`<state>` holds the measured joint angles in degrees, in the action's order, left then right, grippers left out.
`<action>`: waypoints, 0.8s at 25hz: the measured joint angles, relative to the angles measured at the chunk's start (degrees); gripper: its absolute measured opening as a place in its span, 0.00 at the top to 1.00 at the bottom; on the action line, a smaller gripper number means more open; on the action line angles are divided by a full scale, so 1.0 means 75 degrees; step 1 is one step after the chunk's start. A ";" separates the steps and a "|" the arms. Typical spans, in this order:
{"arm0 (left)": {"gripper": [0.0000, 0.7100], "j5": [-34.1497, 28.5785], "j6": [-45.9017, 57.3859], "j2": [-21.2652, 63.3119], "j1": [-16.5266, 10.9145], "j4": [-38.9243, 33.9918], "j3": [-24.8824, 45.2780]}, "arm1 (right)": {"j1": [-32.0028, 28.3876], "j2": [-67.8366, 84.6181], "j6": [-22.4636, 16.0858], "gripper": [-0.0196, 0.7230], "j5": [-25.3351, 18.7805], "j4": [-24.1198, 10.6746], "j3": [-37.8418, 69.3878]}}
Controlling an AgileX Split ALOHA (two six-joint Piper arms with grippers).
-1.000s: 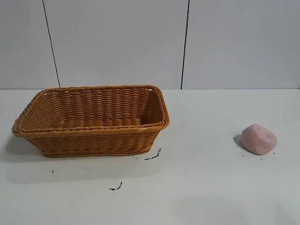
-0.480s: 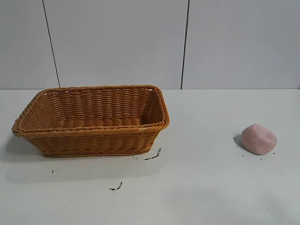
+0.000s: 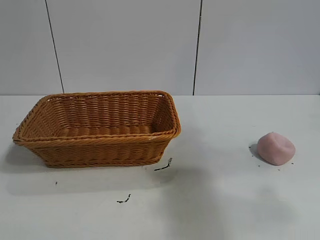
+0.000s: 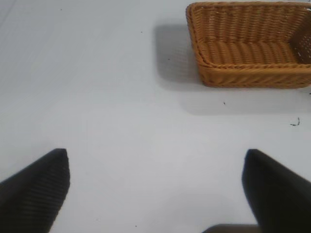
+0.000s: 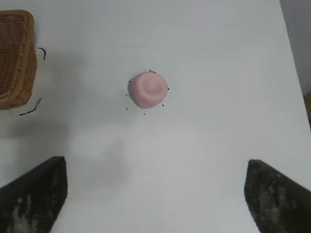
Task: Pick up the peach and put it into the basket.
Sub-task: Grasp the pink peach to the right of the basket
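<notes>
Right gripper [image 5: 154, 194]: spread wide, holding nothing — still short of the peach.
Left gripper [image 4: 155, 189]: wide apart, holding nothing, idle.
Peach [image 3: 276, 148]: untouched, near the table's [image 3: 220, 200] right edge.
Basket [image 3: 100, 127]: toward the left edge, well apart from it.
Progress: nothing done — grasp, carry and drop remain.

A smooth matte white surface [image 3: 225, 200] fills the lower part of the room, marked with a few small black scuffs [image 3: 163, 167] and specks. Behind it stands a pale grey panelled wall [image 3: 125, 45], divided by two thin dark vertical seams [image 3: 197, 47]. Light is soft and even, leaving faint shadows.
</notes>
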<state>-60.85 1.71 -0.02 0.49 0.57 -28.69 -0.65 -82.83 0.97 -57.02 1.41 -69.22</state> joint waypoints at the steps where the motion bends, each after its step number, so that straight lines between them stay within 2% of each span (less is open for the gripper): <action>1: 0.02 0.0000 0.0000 0.0000 0.0000 0.0000 0.0000 | 0.0067 -0.0416 0.0088 0.05 0.0009 0.0000 -0.0207; 4: 0.02 0.0000 0.0000 0.0000 0.0000 0.0000 0.0000 | 0.0265 -0.1140 0.0147 0.05 0.0067 0.0008 -0.0630; 9: 0.02 0.0000 0.0000 0.0000 0.0000 0.0000 0.0000 | 0.0426 -0.2499 0.0028 0.04 0.0624 0.0017 -0.1214; 20: 0.02 0.0000 0.0000 0.0000 0.0000 0.0000 0.0000 | 0.0426 -0.4610 0.0249 0.04 0.1719 0.0010 -0.1282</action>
<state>-60.85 1.71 -0.02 0.49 0.57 -28.69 2.54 -117.40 2.83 -44.12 1.48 -78.83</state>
